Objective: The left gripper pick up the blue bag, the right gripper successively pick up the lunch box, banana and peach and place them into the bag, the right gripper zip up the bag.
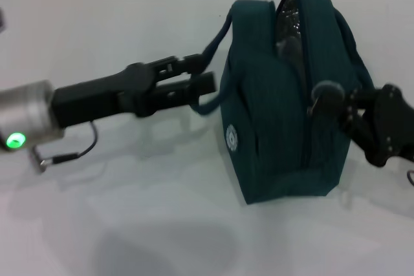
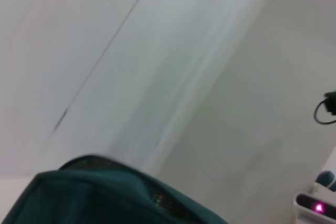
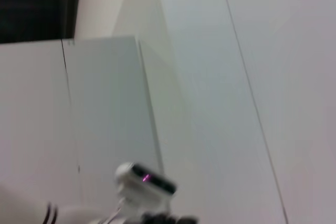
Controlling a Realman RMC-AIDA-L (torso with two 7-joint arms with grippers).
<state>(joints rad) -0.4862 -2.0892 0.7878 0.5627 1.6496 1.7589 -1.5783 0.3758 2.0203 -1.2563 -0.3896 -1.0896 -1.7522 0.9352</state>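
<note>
The blue bag (image 1: 272, 121) stands on the white table at centre right, its top slit partly open with silver foil lining (image 1: 289, 21) showing. My left gripper (image 1: 202, 74) reaches in from the left and is open at one looped handle (image 1: 217, 37) beside the bag. My right gripper (image 1: 321, 98) presses against the bag's right face, right on the zip line. In the left wrist view, only a corner of the blue bag (image 2: 100, 198) shows. The lunch box, banana and peach are hidden or out of view.
The white table (image 1: 129, 211) spreads in front of the bag, with a wall seam behind it. A thin black cable (image 1: 84, 147) hangs under the left wrist. A small white device with a pink light (image 3: 144, 179) sits far off.
</note>
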